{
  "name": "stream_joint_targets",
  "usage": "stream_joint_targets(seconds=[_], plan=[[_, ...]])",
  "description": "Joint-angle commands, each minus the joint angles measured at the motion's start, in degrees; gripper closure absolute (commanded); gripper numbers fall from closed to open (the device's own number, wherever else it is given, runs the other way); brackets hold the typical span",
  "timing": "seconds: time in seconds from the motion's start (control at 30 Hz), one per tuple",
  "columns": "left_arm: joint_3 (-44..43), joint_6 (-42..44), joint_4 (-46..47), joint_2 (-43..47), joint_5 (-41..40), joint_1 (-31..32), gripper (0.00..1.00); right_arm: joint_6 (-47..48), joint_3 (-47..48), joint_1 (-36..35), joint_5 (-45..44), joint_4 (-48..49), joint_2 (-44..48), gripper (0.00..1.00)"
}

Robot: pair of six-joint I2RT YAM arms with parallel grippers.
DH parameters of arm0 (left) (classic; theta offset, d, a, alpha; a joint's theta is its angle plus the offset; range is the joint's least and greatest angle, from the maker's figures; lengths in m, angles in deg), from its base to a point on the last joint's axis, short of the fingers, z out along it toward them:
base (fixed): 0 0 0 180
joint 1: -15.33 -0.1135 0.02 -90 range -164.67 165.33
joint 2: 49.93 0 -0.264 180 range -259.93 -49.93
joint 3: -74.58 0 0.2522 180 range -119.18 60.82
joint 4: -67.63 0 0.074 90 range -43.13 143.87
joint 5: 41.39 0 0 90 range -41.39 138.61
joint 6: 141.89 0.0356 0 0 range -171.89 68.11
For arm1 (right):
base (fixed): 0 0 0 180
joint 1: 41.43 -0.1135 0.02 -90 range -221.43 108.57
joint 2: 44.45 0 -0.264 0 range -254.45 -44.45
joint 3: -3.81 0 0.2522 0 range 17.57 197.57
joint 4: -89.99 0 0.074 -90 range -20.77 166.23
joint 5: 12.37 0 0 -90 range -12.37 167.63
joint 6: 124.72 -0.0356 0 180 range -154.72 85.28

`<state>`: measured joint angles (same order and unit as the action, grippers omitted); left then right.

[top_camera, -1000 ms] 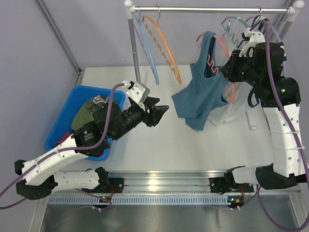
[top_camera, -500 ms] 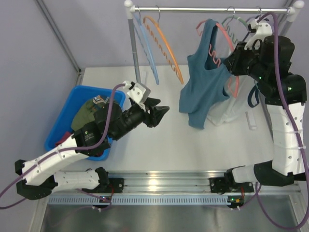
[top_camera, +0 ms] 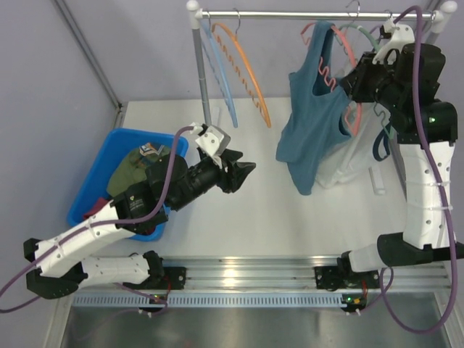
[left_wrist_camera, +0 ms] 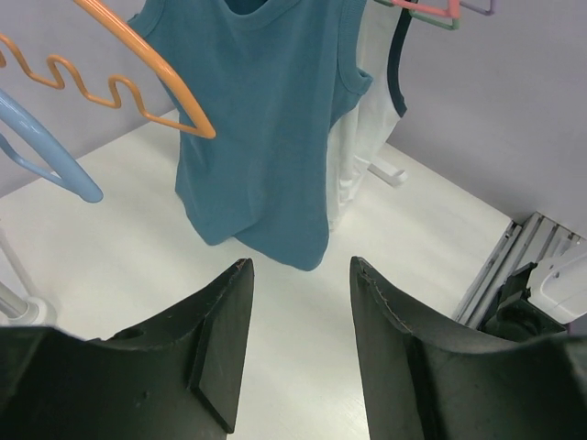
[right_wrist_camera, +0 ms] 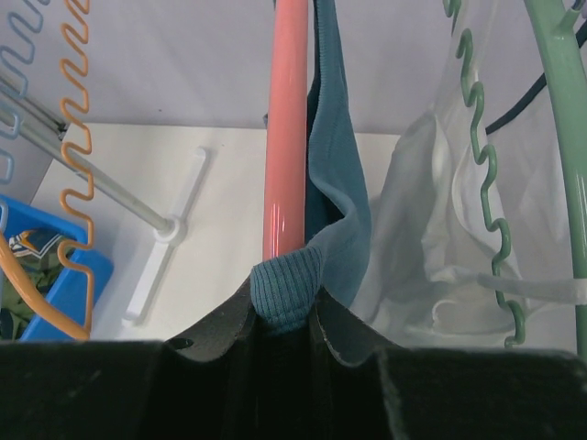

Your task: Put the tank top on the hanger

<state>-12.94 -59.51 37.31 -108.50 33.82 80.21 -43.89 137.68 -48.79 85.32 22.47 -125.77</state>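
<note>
While the right gripper (right_wrist_camera: 284, 307) pinches the hanger (right_wrist_camera: 287, 119) and tank top (top_camera: 312, 123) strap at far right, the left gripper (left_wrist_camera: 295, 275) hangs partly open, empty, nearer left.

White table (top_camera: 275, 217) w/ blue bin (top_camera: 138, 138) L, rack foot (top_camera: 377, 181) R.

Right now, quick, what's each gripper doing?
Left gripper: open, holding nothing.
Right gripper: closed on the hanger, with the tank top strap pinched against it.
</note>
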Motion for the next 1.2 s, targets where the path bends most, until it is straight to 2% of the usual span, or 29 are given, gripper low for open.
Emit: stream_joint_targets(seconds=[0.0, 0.47, 0.8, 0.9, 0.93, 1.17], plan=[[-0.42, -0.64, 0.56, -0.06, 0.55, 0.07, 0.49, -0.06, 3.63, 1.03, 1.81, 8.67, -0.15, 1.00], [-0.16, -1.70, 0.12, -0.94, 0.20, 0.07, 0.49, -0.15, -0.75, 1.55, 1.90, 10.25, -0.07, 1.00], [0.98, -3.02, 0.65, -0.50, -0.07, 0.07, 0.48, -0.50, -4.10, 1.73, 2.25, 9.90, 2.48, 0.73], [1.33, -3.46, 0.91, -0.06, -0.24, 0.16, 0.47, -0.76, -4.01, 1.64, 1.90, 9.55, 3.27, 0.59], [1.51, -3.63, 1.00, 0.46, -0.50, 0.07, 0.47, -0.76, -4.10, 1.64, 1.81, 9.29, 3.45, 0.51], [2.04, -4.07, 0.74, 1.79, -1.73, 0.07, 0.46, -0.85, -4.01, 1.64, 1.55, 7.79, 5.03, 0.35]])
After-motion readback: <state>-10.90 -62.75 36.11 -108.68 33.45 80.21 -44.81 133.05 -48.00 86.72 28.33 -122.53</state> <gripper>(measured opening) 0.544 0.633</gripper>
